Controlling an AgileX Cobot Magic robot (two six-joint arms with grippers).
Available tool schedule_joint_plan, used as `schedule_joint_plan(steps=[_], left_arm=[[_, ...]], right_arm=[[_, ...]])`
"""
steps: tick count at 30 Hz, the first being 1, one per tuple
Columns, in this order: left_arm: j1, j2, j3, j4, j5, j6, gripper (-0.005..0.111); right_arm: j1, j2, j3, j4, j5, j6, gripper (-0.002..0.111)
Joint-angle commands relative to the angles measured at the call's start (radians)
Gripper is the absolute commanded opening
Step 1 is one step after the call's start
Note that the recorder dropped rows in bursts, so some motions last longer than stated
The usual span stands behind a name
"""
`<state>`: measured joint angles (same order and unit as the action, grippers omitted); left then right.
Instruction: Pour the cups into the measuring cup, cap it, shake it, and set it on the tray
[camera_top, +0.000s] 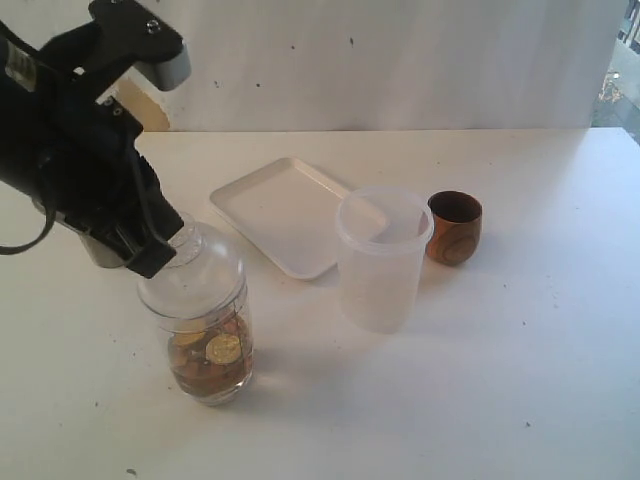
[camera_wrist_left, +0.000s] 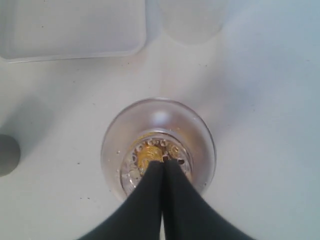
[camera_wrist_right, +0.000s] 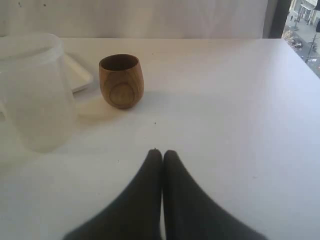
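Left end effector (camera_wrist_left: 167, 160), closed tight, rests at the crown of the clear dome cap (camera_top: 195, 275) over the measuring cup (camera_top: 212, 375), lower left of the frame, with coins (camera_top: 222, 348) inside. So slight a hold may slip, or lift a loose cap and spill coins when shaken. Tray (camera_top: 285, 210) lies centre; frosted tub (camera_top: 380, 265) and wooden cup (camera_top: 455, 228) sit rightward. Right end effector (camera_wrist_right: 161, 152) is closed and empty. White specked tabletop (camera_top: 500, 380), pale wall (camera_top: 400, 60) behind.

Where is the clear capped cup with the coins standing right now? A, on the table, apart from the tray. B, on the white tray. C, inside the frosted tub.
A: the measuring cup stands on the table, clear of the tray behind it and outside the frosted tub.
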<state>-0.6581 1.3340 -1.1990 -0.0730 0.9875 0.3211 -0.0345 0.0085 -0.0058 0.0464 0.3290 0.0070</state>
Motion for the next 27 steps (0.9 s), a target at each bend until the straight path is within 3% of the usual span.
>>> schedule_joint_plan(steps=[1,8,27], left_arm=[[-0.003,-0.007,0.022,-0.016,-0.086,0.002,0.000],[-0.003,-0.007,0.022,-0.016,-0.149,0.002,0.000],[-0.003,0.009,0.024,-0.031,-0.142,0.009,0.000]], right_arm=[[0.004,-0.006,0.006,-0.002,-0.008,-0.002,0.000],[0.004,-0.006,0.006,-0.002,-0.008,-0.002,0.000],[0.004,-0.006,0.006,-0.002,-0.008,-0.002,0.000]])
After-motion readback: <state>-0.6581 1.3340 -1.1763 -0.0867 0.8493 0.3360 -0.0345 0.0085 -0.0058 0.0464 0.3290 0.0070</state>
